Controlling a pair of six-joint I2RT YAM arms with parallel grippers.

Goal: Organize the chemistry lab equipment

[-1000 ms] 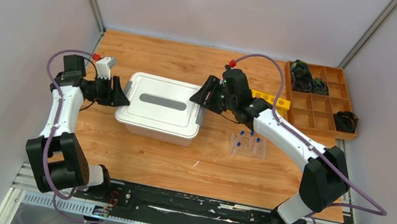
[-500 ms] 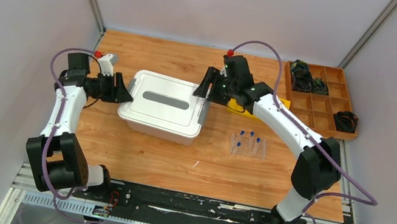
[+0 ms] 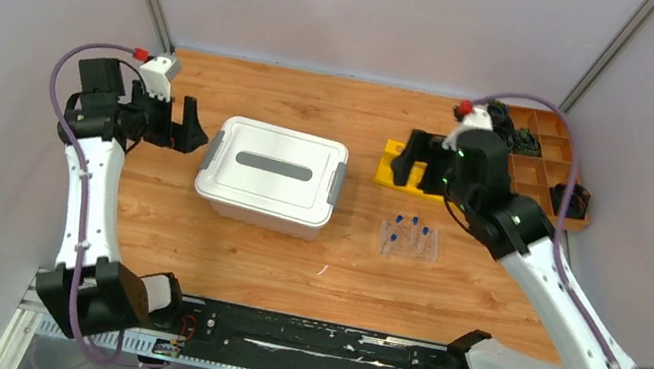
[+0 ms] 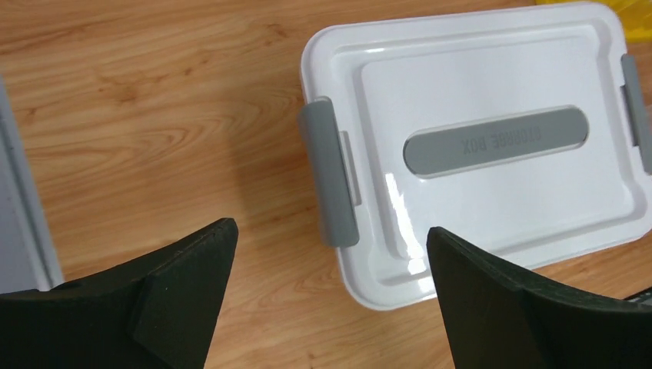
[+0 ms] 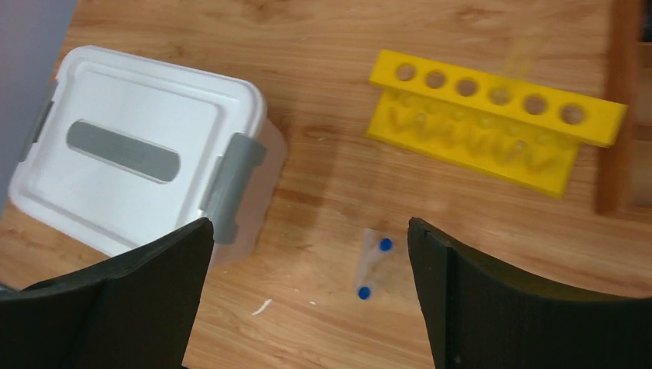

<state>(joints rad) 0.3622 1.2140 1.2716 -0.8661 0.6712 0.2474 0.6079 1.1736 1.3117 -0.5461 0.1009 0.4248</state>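
A white storage box [image 3: 271,177] with its lid on and grey latches at both ends sits mid-table; the left latch [image 4: 329,171] is down against the box. My left gripper [image 3: 194,128] hangs open left of the box, above the latch end [image 4: 330,231], holding nothing. Right of the box stands a clear tube tray [image 3: 409,239] with blue-capped tubes [image 5: 385,244]. A yellow tube rack [image 5: 492,123] lies behind it, a clear tube in one hole. My right gripper [image 3: 409,158] is open over the rack's left end [image 5: 309,223], empty.
A wooden compartment organizer [image 3: 533,172] with dark items sits at the back right corner. A small white scrap [image 3: 323,270] lies on the wood in front of the box. Grey walls close in the table on the left, right and back.
Both grippers have pulled away from the box's ends and opened wide. The left arm drew back to the left; the right arm swung right, over the yellow rack.
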